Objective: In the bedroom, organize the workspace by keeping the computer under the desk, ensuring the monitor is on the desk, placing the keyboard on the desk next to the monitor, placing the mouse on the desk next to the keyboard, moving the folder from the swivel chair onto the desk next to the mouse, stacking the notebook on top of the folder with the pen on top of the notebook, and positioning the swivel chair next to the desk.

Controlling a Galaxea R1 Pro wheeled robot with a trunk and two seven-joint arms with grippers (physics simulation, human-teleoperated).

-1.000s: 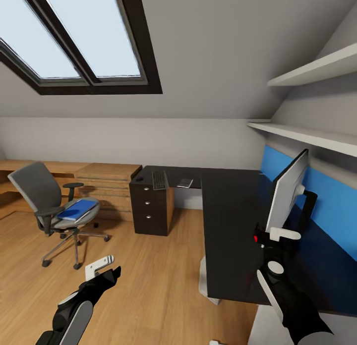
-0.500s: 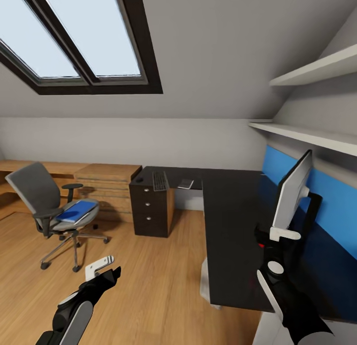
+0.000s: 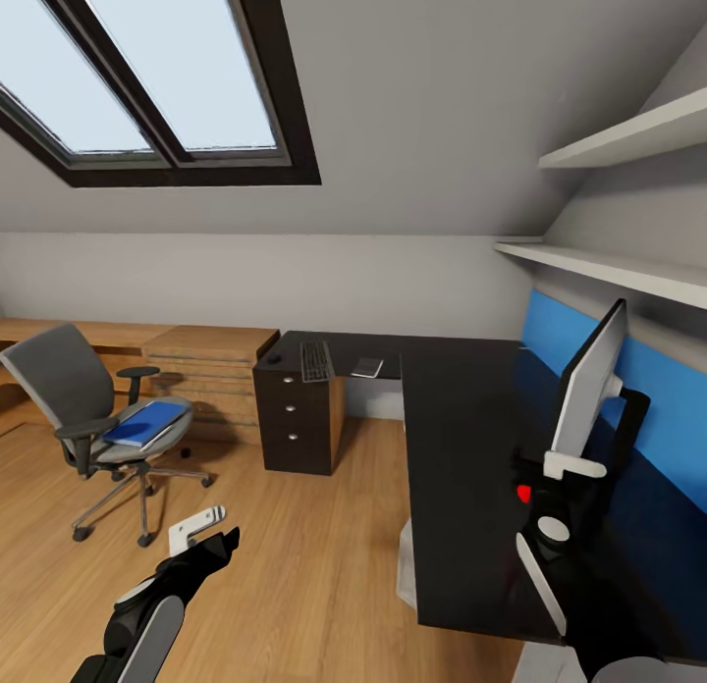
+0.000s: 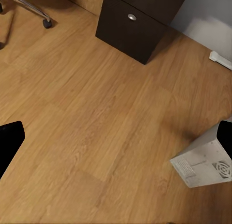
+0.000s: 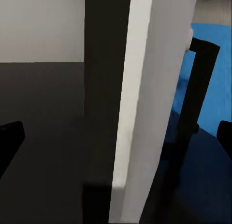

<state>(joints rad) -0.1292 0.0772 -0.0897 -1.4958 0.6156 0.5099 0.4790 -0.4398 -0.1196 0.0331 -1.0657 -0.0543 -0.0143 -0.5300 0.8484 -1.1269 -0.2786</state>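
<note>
Item 1. Right gripper (image 3: 565, 472): spread wide at 4 o'clock of the head view, jaws on either side of the lower corner of the monitor (image 3: 587, 389); in the right wrist view neither fingertip seen pressing the pale back panel. Judged placed so to take or nudge the screen by its edge.

Item 2. Monitor: stood upright on the desk (image 3: 462, 447) at 3 o'clock, edge-on, close to the blue wall panel (image 3: 678, 408), on its black stand.

Item 3. Left gripper (image 3: 208, 534): open and empty, hung over bare wood floor (image 4: 96, 113) at 7 o'clock, probably parked clear of the work.

Item 4. Keyboard (image 3: 316, 360): lay at the far end of the desk, above the drawer unit (image 3: 292, 418), well apart from the monitor.

Item 5. Folder (image 3: 145, 423): rested flat on the seat of the swivel chair (image 3: 59, 379) at 9 o'clock, well apart from the desk; not yet moved.

Item 6. Computer (image 4: 205, 159): white tower on the floor beside the desk's edge.
</note>
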